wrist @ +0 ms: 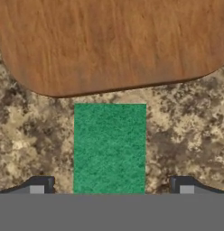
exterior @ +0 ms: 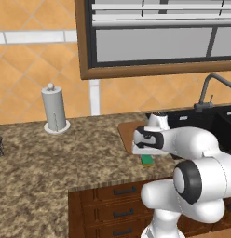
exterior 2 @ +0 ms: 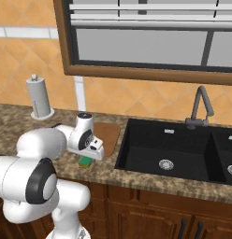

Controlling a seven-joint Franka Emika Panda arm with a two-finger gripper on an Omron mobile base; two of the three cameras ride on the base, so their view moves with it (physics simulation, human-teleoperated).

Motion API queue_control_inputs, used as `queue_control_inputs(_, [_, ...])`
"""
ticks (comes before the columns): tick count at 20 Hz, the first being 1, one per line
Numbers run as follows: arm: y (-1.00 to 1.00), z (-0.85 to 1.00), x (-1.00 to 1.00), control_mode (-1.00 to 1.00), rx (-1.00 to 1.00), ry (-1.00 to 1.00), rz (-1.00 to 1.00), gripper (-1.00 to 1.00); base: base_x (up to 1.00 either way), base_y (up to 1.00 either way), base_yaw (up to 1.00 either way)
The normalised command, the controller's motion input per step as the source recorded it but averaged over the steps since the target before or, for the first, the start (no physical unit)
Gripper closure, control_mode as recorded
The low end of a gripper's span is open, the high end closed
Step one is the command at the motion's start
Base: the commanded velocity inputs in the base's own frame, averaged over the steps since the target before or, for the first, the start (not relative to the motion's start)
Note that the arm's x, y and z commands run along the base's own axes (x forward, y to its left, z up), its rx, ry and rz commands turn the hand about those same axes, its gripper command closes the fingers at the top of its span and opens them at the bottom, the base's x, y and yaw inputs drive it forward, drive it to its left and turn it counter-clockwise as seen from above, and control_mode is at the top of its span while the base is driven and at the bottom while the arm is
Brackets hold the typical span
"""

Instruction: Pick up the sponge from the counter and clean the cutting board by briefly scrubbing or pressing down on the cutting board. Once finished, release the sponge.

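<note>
We note the two-finger gripper [wrist: 111,186] with its jaws spread wide apart, one dark fingertip [wrist: 39,185] on each side of the small rectangular green-topped sponge [wrist: 109,148]. The tips stand clear of the sponge's long edges, with granite showing in both gaps; nothing is clamped or held. In the hand view we cannot tell how high the tips stand above the counter.

The sponge lies flat on the long speckled brown-and-tan granite counter [wrist: 186,135], and its yellow underside layer shows as a thin strip in the right base view [exterior 2: 85,162]. Its far short edge lies just beside the near edge of the flat reddish-brown wooden cutting board with rounded corners [wrist: 111,43], a narrow strip of granite between them, so sponge and board are apart.

We read no brands, labels or writing on any surface.

In the base views the white hand hangs over the sponge [exterior: 147,160] near the counter's front edge, covering part of the board [exterior: 129,128]. To the right of the board [exterior 2: 108,133] the black double-basin sink [exterior 2: 136,154] is set into the counter, its basins showing nothing but the metal drain fittings. A dark grey curved faucet [exterior 2: 199,107] stands behind it. A grey upright paper-towel holder [exterior: 54,109] stands on the counter by the tiled wall, well apart from the board. Dark wooden drawers with black handles [exterior: 124,190] sit beneath the counter.
</note>
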Motion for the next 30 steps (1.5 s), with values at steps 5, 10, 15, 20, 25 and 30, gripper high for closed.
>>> queue_control_inputs(5, [0.00,-0.15,0.05,-1.00,0.00,0.00,0.00,-1.00,0.00,0.00,0.00])
queue_control_inputs(10, [0.00,-0.12,0.14,-1.00,0.00,0.00,0.00,-1.00,0.00,0.00,0.00])
queue_control_inputs(15, [0.00,-0.14,0.17,-1.00,0.00,0.00,0.00,-1.00,0.00,0.00,0.00])
queue_control_inputs(20, [0.00,-0.17,0.12,-1.00,0.00,0.00,0.00,-1.00,0.00,0.00,0.00])
queue_control_inputs(25, [0.01,-0.14,0.08,-1.00,0.00,0.00,0.00,-1.00,0.00,0.00,0.00])
queue_control_inputs(30, [0.20,-0.19,0.08,-1.00,0.00,0.00,0.00,1.00,0.00,0.00,0.00])
